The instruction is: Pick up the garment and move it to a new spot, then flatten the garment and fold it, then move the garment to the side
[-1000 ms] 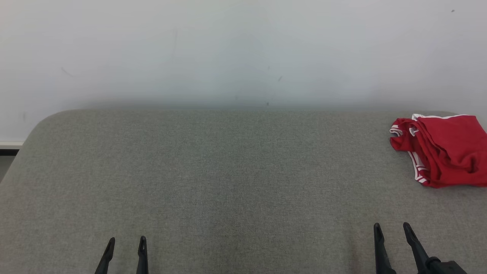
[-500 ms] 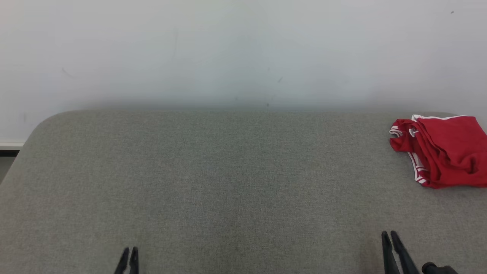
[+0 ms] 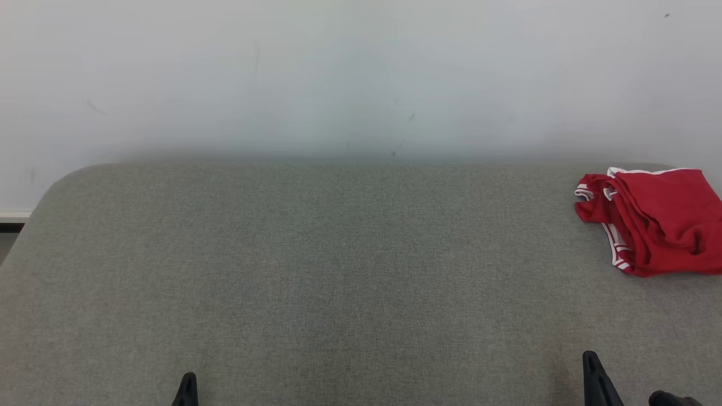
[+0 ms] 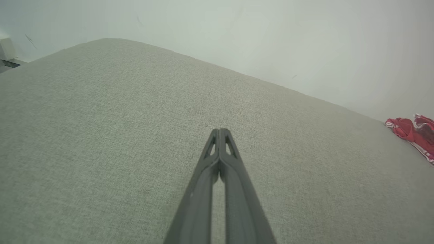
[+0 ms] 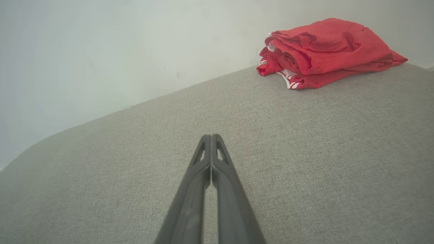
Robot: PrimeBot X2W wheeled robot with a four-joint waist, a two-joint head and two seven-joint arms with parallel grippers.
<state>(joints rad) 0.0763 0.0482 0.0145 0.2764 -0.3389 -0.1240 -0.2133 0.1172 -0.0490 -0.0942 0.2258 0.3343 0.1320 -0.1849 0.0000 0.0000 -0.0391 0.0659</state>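
Observation:
The garment (image 3: 660, 220) is red with white striped trim, folded into a bundle at the far right of the grey fabric surface (image 3: 338, 270). It also shows in the right wrist view (image 5: 325, 52) and at the right edge of the left wrist view (image 4: 412, 134). My left gripper (image 3: 187, 386) pokes up at the bottom left, shut and empty (image 4: 219, 130). My right gripper (image 3: 591, 361) sits at the bottom right, also shut on nothing (image 5: 211, 136), well short of the garment.
A pale wall (image 3: 361, 79) runs along the far edge of the surface. The surface's rounded left corner (image 3: 62, 180) drops off toward a baseboard and floor (image 3: 11, 225). Wide bare fabric lies between the two grippers.
Both grippers have gone from open to shut and drawn back toward the bottom edge. The garment has stayed put; the view shifted very slightly.

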